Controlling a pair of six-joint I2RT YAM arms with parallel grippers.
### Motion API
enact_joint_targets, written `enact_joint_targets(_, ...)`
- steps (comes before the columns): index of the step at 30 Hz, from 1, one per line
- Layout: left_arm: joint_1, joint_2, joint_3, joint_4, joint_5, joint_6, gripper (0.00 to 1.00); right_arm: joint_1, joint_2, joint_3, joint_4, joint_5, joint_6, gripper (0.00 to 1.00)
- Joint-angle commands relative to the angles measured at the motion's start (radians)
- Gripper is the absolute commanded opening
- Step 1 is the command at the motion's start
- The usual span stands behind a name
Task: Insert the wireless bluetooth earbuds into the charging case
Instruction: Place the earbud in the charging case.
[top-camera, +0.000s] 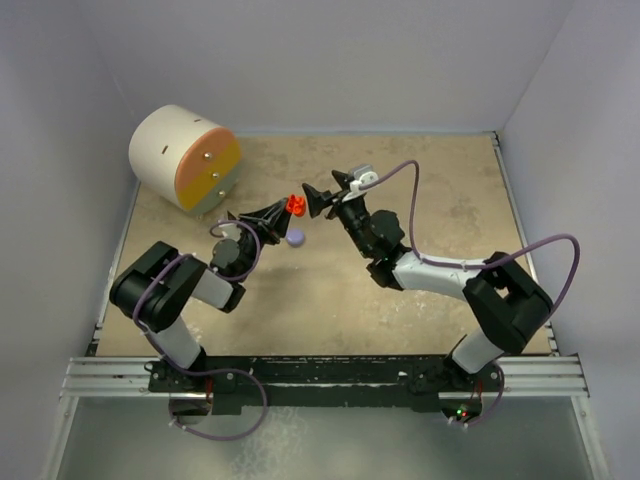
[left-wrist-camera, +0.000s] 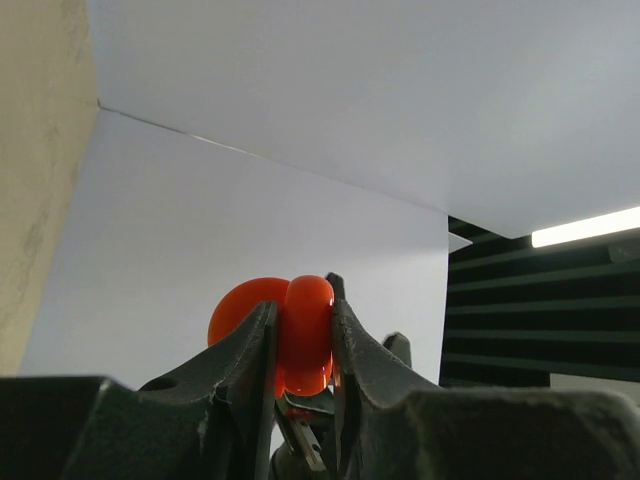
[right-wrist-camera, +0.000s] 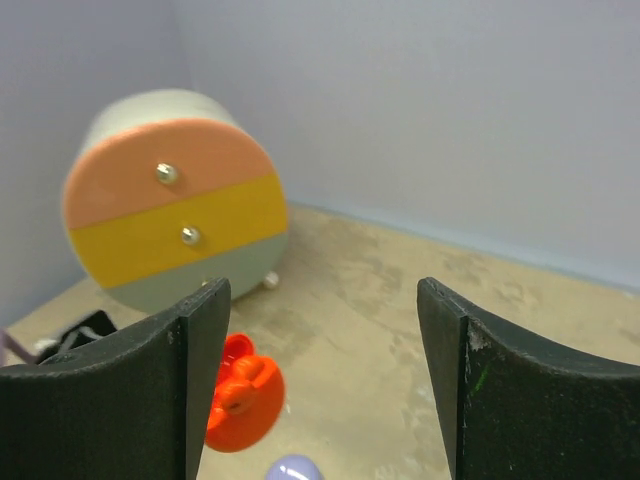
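My left gripper was clamped on the red charging case at the middle of the top view. My right gripper hung just beside it, jaws spread wide. A lavender disc lay on the table just below them. I couldn't make out the earbuds.

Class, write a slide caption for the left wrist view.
Left gripper clamps a glossy red round plastic case before pale walls.
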Motion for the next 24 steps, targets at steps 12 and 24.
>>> enact_joint_targets(12, -0.006, -0.042, -0.021, 0.056, 0.002, 0.042, 0.0, -0.035, 0.011, 0.064, -0.258, 0.067, 0.03, 0.78)
enact_joint_targets(24, -0.007, -0.034, -0.015, 0.056, 0.001, 0.043, 0.0, -0.036, 0.02, 0.05, -0.253, -0.018, 0.025, 0.78)
